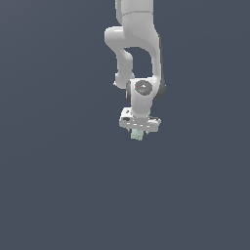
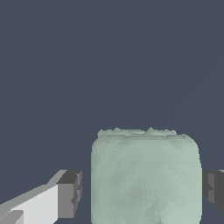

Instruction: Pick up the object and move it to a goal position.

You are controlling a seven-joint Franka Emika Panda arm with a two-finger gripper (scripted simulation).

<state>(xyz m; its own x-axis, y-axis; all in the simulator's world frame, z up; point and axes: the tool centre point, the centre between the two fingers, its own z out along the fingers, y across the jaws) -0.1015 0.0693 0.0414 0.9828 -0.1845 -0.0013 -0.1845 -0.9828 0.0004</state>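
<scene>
In the exterior view, the white arm (image 1: 138, 49) points its hand (image 1: 138, 131) downward, with the pale mint-green object (image 1: 137, 135) directly beneath its bar. No writing is legible.

In the wrist view, the object (image 2: 145, 177) sits between the grey fingers (image 2: 69, 194); a gap shows beside one finger, so the hand is open.

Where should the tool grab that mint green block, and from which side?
Across the two flat side faces of the mint green block, coming straight down from above. The wrist view shows the tool already straddling it, with one finger a small gap off one face and the other finger near the opposite face. Closing should pinch it squarely.
</scene>
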